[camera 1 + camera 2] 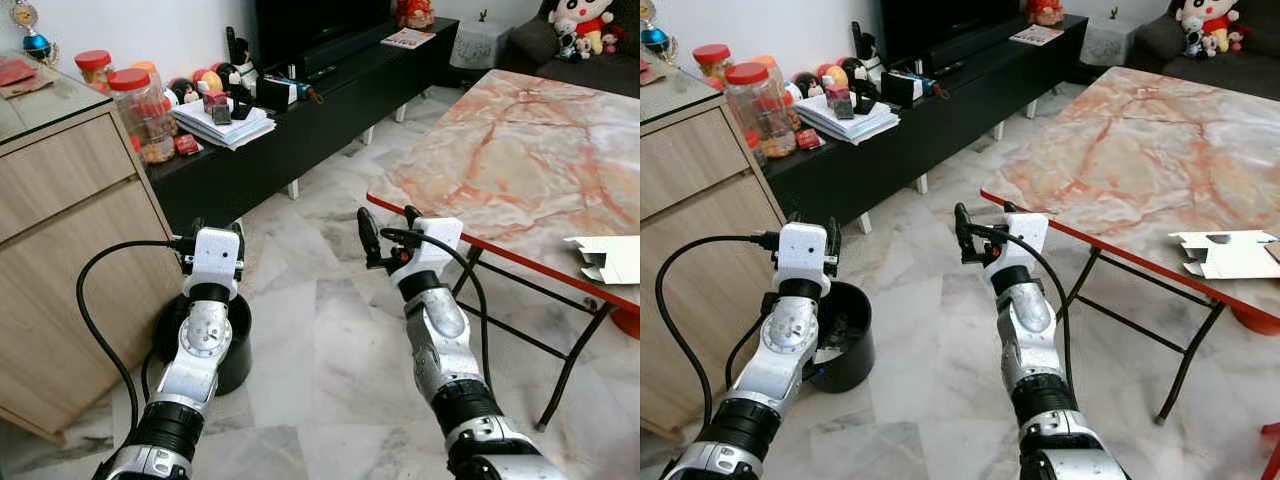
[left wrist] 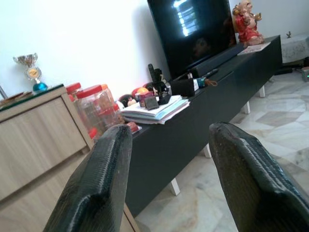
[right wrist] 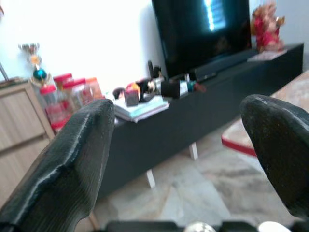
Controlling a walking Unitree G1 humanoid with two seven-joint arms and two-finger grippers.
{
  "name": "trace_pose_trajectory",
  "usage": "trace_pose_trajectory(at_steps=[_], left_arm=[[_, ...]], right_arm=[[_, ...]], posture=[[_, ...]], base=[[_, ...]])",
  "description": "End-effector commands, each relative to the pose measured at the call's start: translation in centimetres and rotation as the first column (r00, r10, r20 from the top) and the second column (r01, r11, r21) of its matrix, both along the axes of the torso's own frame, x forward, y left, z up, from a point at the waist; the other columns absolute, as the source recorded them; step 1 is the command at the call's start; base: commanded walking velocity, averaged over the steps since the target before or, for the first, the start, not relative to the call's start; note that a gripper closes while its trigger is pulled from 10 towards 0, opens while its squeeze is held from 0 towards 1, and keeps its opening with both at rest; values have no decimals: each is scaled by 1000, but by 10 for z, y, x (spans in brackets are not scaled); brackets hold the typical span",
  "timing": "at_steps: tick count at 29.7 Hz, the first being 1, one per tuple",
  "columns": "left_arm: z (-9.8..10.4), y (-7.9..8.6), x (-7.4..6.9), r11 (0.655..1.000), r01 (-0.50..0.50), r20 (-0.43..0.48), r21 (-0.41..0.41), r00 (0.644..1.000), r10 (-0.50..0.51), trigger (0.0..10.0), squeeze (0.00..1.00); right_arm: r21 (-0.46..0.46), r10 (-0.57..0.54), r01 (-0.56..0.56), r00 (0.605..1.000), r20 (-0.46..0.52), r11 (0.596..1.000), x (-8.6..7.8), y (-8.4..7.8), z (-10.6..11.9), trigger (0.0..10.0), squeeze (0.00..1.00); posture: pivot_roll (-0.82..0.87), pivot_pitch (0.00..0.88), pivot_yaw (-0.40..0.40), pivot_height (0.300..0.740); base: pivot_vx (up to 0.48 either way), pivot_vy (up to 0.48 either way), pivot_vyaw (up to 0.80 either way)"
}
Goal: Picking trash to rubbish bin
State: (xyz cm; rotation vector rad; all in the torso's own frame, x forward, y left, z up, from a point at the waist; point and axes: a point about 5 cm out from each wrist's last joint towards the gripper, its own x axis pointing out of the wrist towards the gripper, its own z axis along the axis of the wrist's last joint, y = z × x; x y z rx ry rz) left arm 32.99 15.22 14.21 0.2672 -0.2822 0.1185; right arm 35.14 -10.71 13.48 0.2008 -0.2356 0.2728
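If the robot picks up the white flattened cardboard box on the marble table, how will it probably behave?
The white cardboard box lies flat and thin near the edge of the table, so it is probably light and may bend in a grasp. The tabletop looks glossy, so a push would likely slide it rather than tip it. Both end effectors, left and right, are open.

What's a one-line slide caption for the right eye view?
Both grippers, left gripper and right gripper, open and empty above the floor, black bin under the left arm, white carton on the marble table.
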Motion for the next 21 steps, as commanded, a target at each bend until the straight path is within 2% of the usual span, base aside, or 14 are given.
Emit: trace_pose_trajectory(at_steps=[1, 5, 8, 11, 17, 21], left_arm=[[4, 5, -1, 1000, -8, 7, 9, 1000, 8, 10000, 0], [6, 7, -1, 1000, -11, 6, 14, 1000, 11, 10000, 0], [6, 8, -2, 1000, -15, 8, 12, 1000, 15, 10000, 0], [3, 7, -3, 1000, -25, -2, -7, 1000, 25, 10000, 0], [-4, -4, -8, 999, -20, -17, -32, 1000, 19, 10000, 0], [-6, -13, -4, 999, 0, -31, -45, 1000, -1, 10000, 0]], right_arm=[[-10, 11, -11, 1000, 12, 1000, -1, 6, 3, 10000, 0], [-10, 1, -1, 1000, 20, 1000, 0, 9, 7, 10000, 0], [-3, -21, 21, 999, 34, 1000, 2, 6, 13, 10000, 0], [-9, -26, 26, 999, 34, 1000, 3, 3, 15, 10000, 0], [-46, -20, 21, 1000, 7, 999, -2, -2, 2, 10000, 0], [-56, -33, 32, 999, -15, 998, -2, -10, -1, 10000, 0]], posture=[[24, 0, 69, 740], [35, 0, 67, 740], [19, 0, 56, 740], [11, 0, 47, 740], [7, 0, 30, 740], [-2, 0, -10, 740]], base=[[0, 0, -788], [0, 0, -788], [0, -480, -788], [0, 0, -788], [0, 0, -788], [0, 0, -786]])
